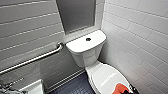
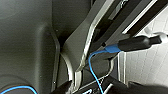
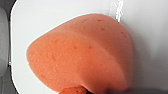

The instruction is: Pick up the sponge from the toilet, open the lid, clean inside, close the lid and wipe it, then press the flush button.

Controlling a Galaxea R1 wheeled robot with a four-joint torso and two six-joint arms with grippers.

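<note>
The white toilet stands in the corner with its oval lid down. The orange sponge rests on the lid's near end, and my right gripper is shut on it from the right. In the right wrist view the sponge looks creased and pressed against the glossy lid. The round dark flush button sits in the flat tank top. My left gripper is open, and its wrist view faces my own dark body with a blue cable.
A steel grab bar runs along the tiled left wall. A white sink corner is at the lower left. The tiled right wall is close beside the toilet. Dark floor lies between the sink and the bowl.
</note>
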